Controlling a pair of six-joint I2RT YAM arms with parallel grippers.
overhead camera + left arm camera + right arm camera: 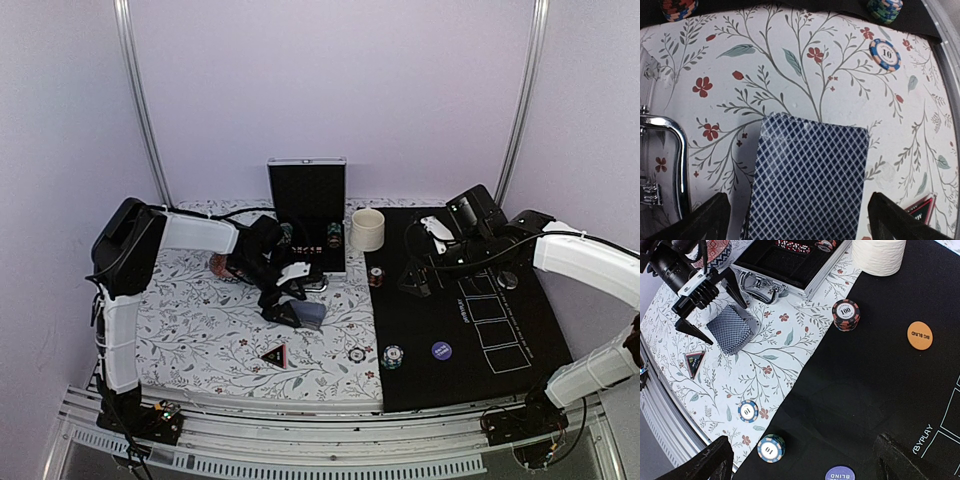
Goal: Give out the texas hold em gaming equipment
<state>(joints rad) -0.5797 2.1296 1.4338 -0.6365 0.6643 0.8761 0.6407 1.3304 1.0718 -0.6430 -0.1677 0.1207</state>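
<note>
Triangle marker (273, 353), loose chip (357, 354), short chip stack (392, 356), blue disc (441, 350): nearest row, lying flat along the front of the flowered surface (190, 330) and the black mat (470, 385). Small, stiff, light; stack likely to topple if nudged.

Deck of cards (810, 180): face down on the flowered surface, just behind the marker. Judged light, thin and slick, apt to shear or fan. Best pinched low across both long edges, whole stack at once.

Left gripper (805, 227): wide open, empty, one finger either side of the deck. Arm reached inward, wrist tipped down.

Right gripper (805, 465): wide open, empty, above the mat, well apart from the deck.

Farther: chip stack marked 100 (846, 315), orange disc (919, 335), cup (367, 229), open case (307, 210).
</note>
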